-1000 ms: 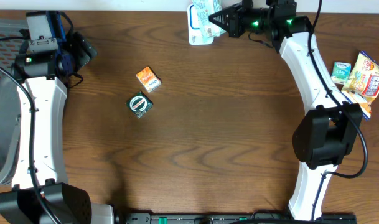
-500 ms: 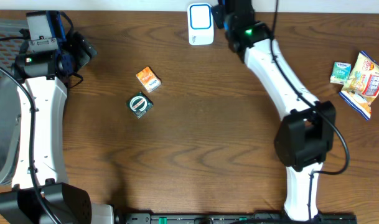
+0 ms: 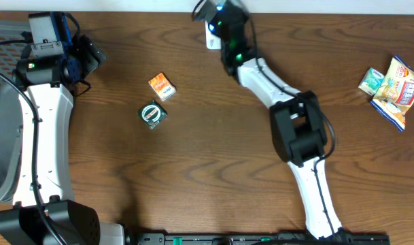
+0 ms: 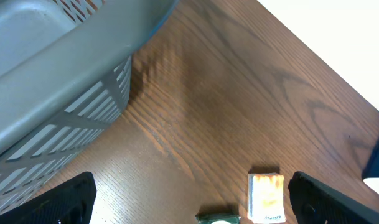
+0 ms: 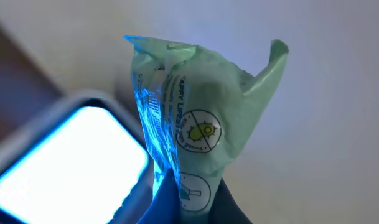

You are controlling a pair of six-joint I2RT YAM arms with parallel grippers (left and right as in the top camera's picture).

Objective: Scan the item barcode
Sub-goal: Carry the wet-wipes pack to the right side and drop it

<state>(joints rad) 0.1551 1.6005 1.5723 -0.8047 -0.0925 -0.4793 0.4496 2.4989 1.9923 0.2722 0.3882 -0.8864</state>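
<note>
I am pinching the green packet by its lower end in my right gripper, the jaws pressed together on the film. I am holding it up just beside the scanner, whose lit window is glowing white-blue below and to the left of it. Blue light is catching the packet's left edge, so I judge that I am presenting it for a read.

A barcode is showing on the left side of the face turned toward my wrist camera, beside round printed symbols. The film is also bunching and folding at the top. To do this step well, I should roll my wrist slowly until the code is squarely facing the window. Holding the packet steady near the scanner, not touching it, should keep creases and glare from breaking the lines.

Away from the scanner, an orange box and a green pack are lying on the counter to its lower left. My left gripper is hanging spread wide and empty further left, near the grey basket.
</note>
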